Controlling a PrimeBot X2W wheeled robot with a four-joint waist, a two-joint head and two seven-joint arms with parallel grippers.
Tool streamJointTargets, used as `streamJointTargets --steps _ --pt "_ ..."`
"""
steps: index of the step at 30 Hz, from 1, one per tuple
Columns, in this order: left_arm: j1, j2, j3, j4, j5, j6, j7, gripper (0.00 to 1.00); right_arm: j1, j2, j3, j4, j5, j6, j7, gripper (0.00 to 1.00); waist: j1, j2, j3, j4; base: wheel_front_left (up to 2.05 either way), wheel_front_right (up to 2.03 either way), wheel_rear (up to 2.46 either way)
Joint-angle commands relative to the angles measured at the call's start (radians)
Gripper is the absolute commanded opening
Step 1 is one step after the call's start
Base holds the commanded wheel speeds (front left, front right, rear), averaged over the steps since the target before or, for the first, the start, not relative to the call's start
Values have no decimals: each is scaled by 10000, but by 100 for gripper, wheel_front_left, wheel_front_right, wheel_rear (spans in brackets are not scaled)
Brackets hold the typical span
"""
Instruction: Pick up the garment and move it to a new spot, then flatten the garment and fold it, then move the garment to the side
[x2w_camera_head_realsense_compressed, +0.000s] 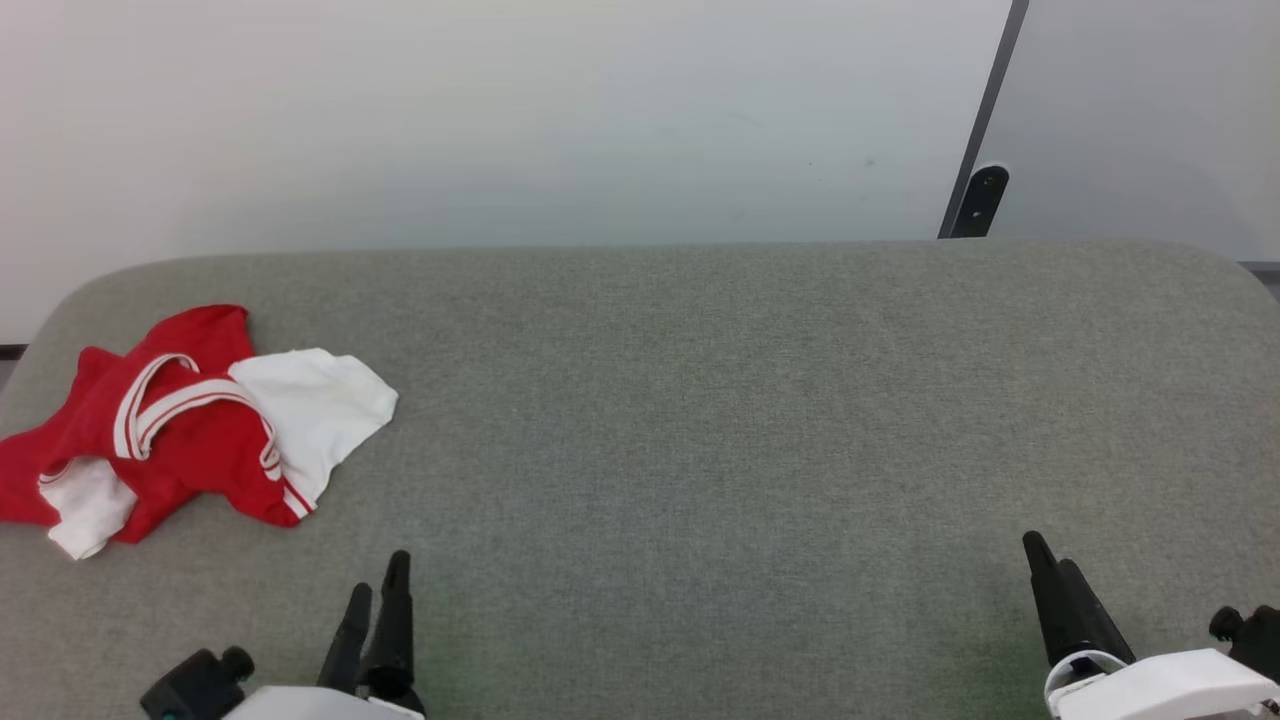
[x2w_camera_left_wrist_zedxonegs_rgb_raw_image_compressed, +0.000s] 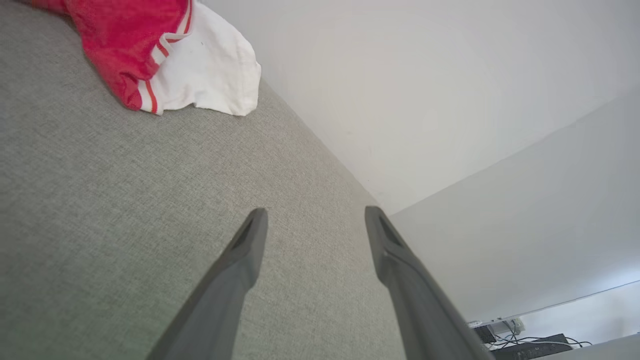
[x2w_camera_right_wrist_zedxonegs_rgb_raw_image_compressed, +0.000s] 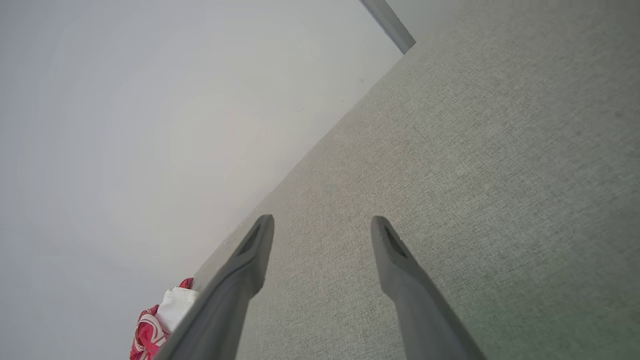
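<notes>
Garment (x2w_camera_head_realsense_compressed: 190, 420) lies crumpled at the surface's (x2w_camera_head_realsense_compressed: 700, 420) far left, about 10 o'clock from the left gripper (x2w_camera_head_realsense_compressed: 380, 575), near but not touching. The heap's long axis runs roughly 8-to-2. Left arm is clearly nearer, my pick for the grab. Right gripper (x2w_camera_head_realsense_compressed: 1050, 555) is well apart, off toward 3 o'clock. Both grippers have fingers spread and hold nothing. Surface is grey fabric. White wall (x2w_camera_head_realsense_compressed: 500, 120) behind, dark post (x2w_camera_head_realsense_compressed: 985, 130) at 1 o'clock.

The right gripper (x2w_camera_right_wrist_zedxonegs_rgb_raw_image_compressed: 321, 222) holds its two long dark fingers apart above the flat grey cloth surface (x2w_camera_right_wrist_zedxonegs_rgb_raw_image_compressed: 500, 150), far from the crumpled red and white garment (x2w_camera_right_wrist_zedxonegs_rgb_raw_image_compressed: 150, 330).
</notes>
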Motion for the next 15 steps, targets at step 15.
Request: streamJointTargets --steps 15 --pt "236 134 -360 -569 2690 298 -545 100 82 10 221 -469 -3519 7 -181 100 0 0 19 10 0 0 0"
